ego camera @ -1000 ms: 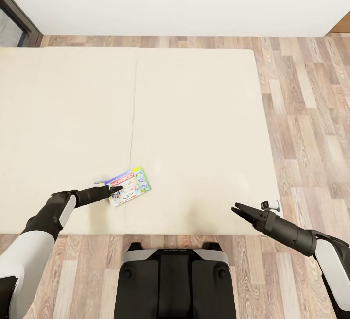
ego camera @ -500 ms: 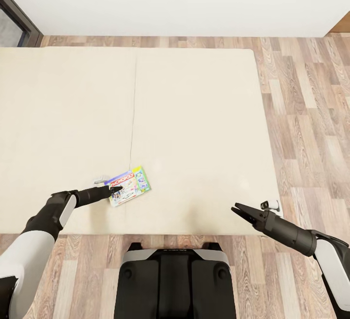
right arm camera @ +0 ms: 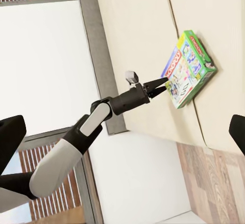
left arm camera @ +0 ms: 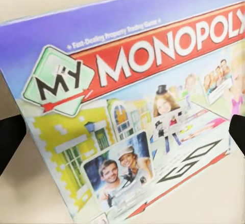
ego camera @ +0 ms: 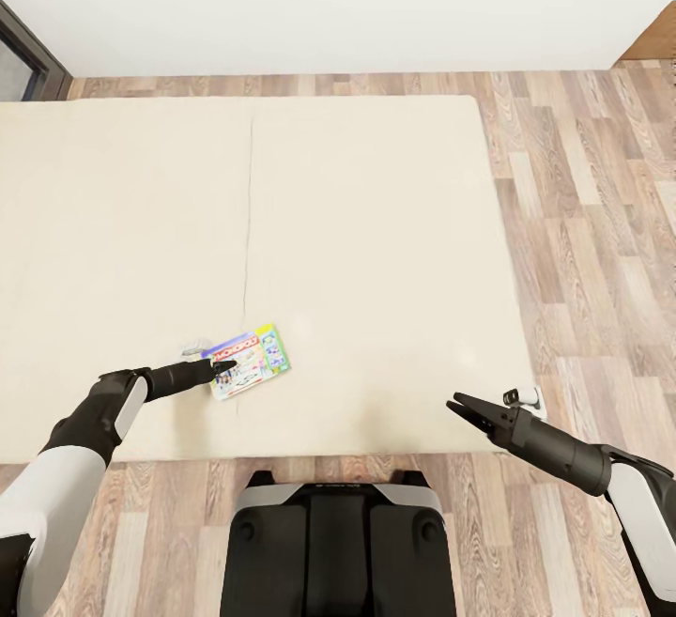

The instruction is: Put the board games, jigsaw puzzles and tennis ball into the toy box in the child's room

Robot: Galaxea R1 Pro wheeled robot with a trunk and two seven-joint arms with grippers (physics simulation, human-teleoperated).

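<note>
Early yet: we see one board game [ego camera: 247,362], a Monopoly box, held by our left tool above the bed [ego camera: 376,223] near its front edge, and judge that it has been lifted. No desk or toy box is in sight, so stowing remains ahead. Our left tool [ego camera: 223,369] sits at the game's near edge, fingers [left arm camera: 11,139] spread to either side of the box, gripping it. Our right tool [ego camera: 457,407] hovers over the bed's front corner, slightly parted, holding nothing.
</note>
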